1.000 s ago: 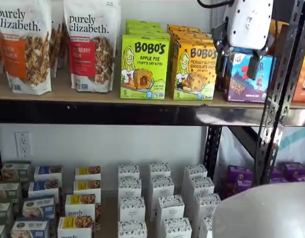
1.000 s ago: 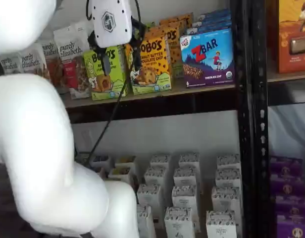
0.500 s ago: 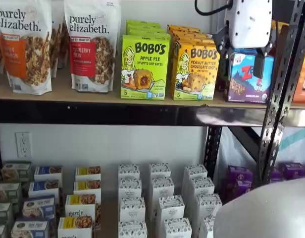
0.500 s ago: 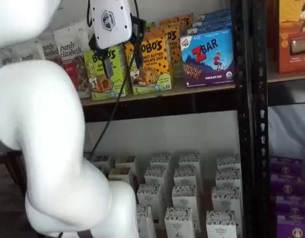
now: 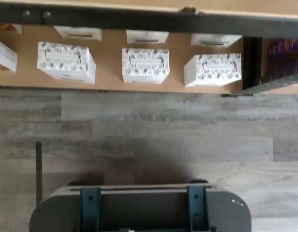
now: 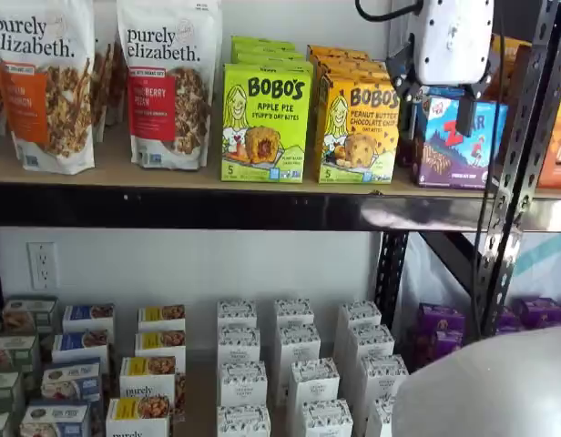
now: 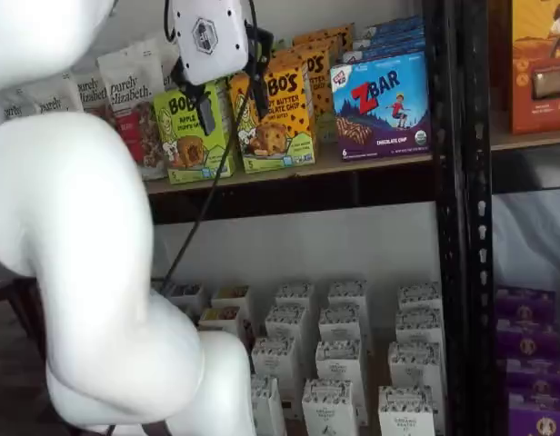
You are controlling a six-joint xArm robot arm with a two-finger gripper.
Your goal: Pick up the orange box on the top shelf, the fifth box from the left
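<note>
While my arm's white bulk fills the near foreground, the gripper (image 7: 232, 102) hangs fingers-down in front of the top shelf (image 6: 217, 208), its black fingers spread with a clear gap and nothing between them. I see the orange box (image 6: 356, 129) standing upright on that board at about eight o'clock from the fingers in a shelf view, untouched, beside the lime-green box (image 6: 265, 122).

The gripper (image 7: 232, 98) hangs fingers-down from its white body, jaws spread wide and empty; the bulky white arm (image 7: 89, 272) fills the foreground.
</note>
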